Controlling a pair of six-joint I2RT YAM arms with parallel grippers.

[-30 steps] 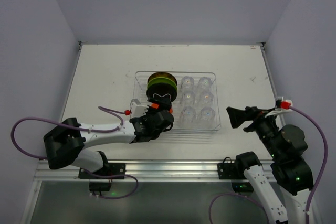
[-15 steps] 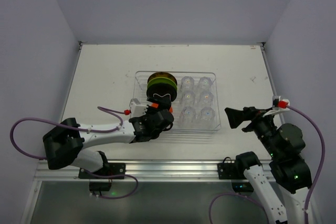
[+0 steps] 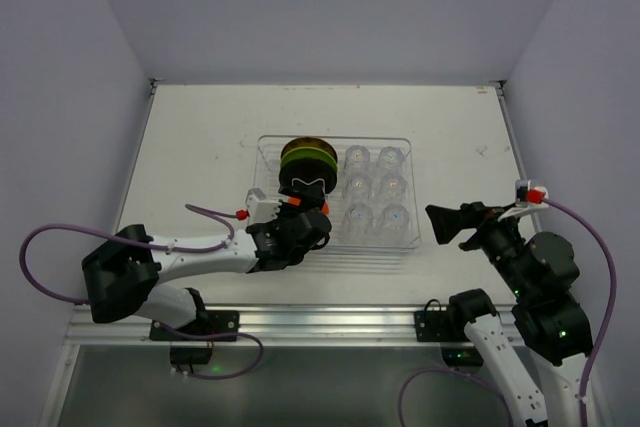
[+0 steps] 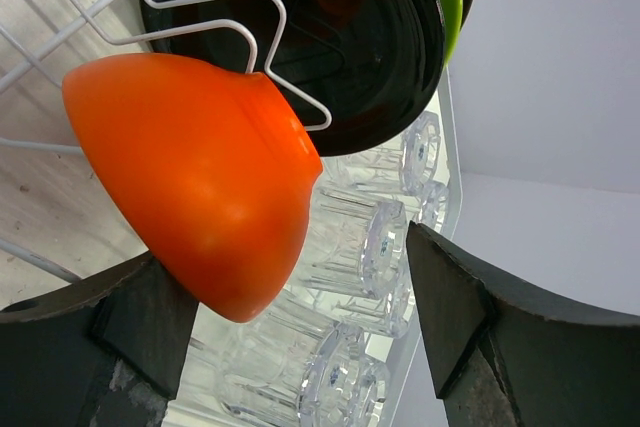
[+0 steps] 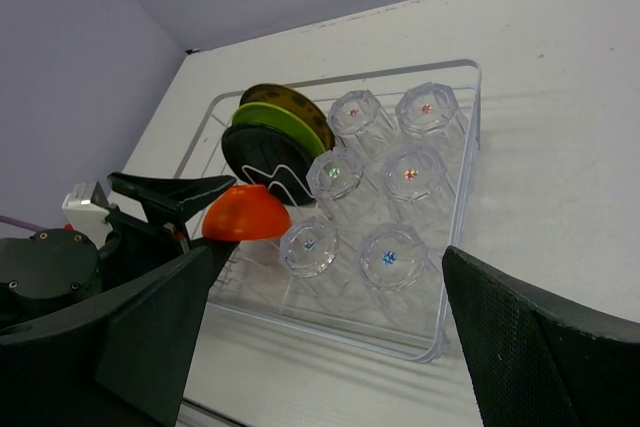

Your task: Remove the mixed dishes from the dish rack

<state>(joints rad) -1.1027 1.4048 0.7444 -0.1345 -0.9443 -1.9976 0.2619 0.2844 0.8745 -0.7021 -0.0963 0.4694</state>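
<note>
The clear dish rack (image 3: 400, 242) sits mid-table and also shows in the right wrist view (image 5: 455, 197). The orange bowl (image 4: 190, 172) lies upturned on the wire slots at the rack's near left (image 5: 245, 215). My left gripper (image 3: 306, 209) is open, and its fingers (image 4: 470, 307) straddle the bowl without closing on it. Behind the bowl stand a black plate (image 5: 262, 159), a green plate (image 5: 285, 125) and the yellow plate with dark rim (image 5: 290, 99). Several clear glass cups (image 5: 410, 172) stand upside down in the right half. My right gripper (image 3: 447, 222) is open and empty, right of the rack.
White wire dividers (image 4: 250, 32) hold the plates upright and pass behind the bowl. The left arm's purple cable (image 3: 45, 257) loops at the near left. Walls close the table at left, back and right.
My right gripper has drifted slightly left toward the rack. The left gripper and the dishes have not visibly moved.
</note>
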